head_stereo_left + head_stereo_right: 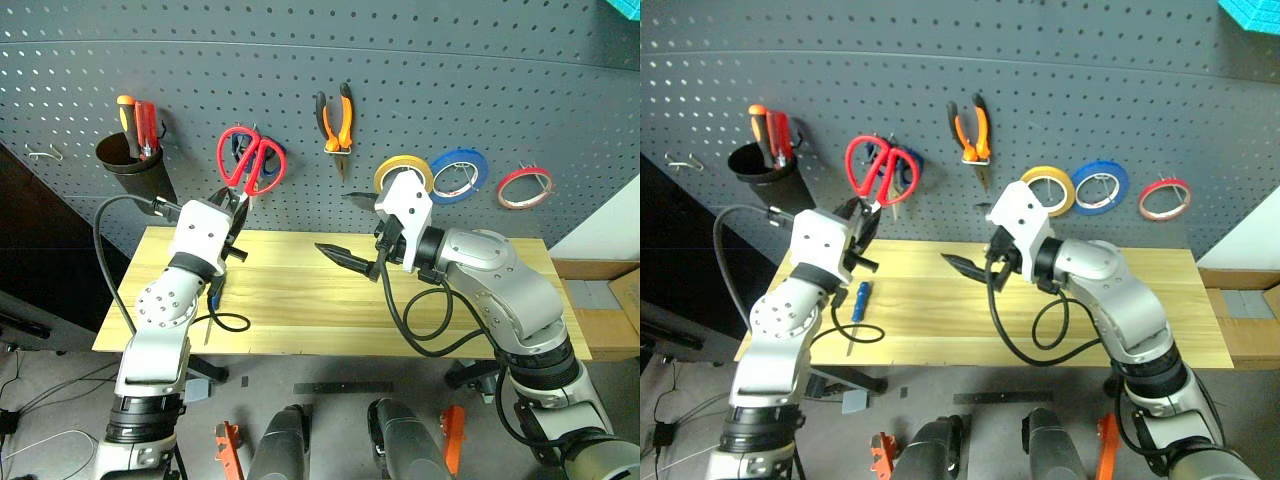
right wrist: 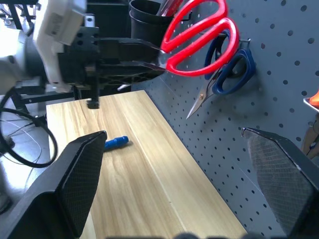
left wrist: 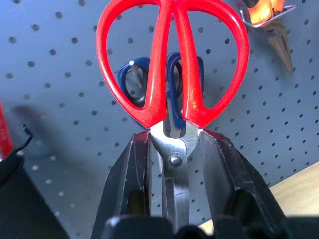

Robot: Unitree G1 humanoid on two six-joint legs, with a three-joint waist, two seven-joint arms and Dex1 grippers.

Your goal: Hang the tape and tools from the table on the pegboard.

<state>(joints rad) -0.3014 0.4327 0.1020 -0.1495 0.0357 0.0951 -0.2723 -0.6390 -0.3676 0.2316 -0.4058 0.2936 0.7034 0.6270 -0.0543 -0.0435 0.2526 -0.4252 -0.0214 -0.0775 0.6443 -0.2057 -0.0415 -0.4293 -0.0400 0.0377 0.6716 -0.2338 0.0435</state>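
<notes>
My left gripper (image 1: 238,199) is shut on the blades of the red-handled scissors (image 1: 250,160), whose handles point up against the dark grey pegboard (image 1: 450,80). The red handles (image 3: 172,59) sit right in front of the hanging blue-handled scissors (image 3: 174,84). My right gripper (image 1: 348,228) stands open above the middle of the wooden table (image 1: 300,310), holding nothing. The small blue-handled screwdriver (image 1: 859,298) lies on the table by my left arm. The orange-and-black pliers (image 1: 335,120) and the thin red tape ring (image 1: 524,187) hang on the pegboard.
A black cup (image 1: 133,170) on the board's left holds red and orange screwdrivers. A yellow roll (image 1: 403,172) and a blue roll (image 1: 460,175) hang behind my right gripper. A bare hook (image 1: 42,153) sits far left. Cardboard boxes (image 1: 600,300) stand right of the table.
</notes>
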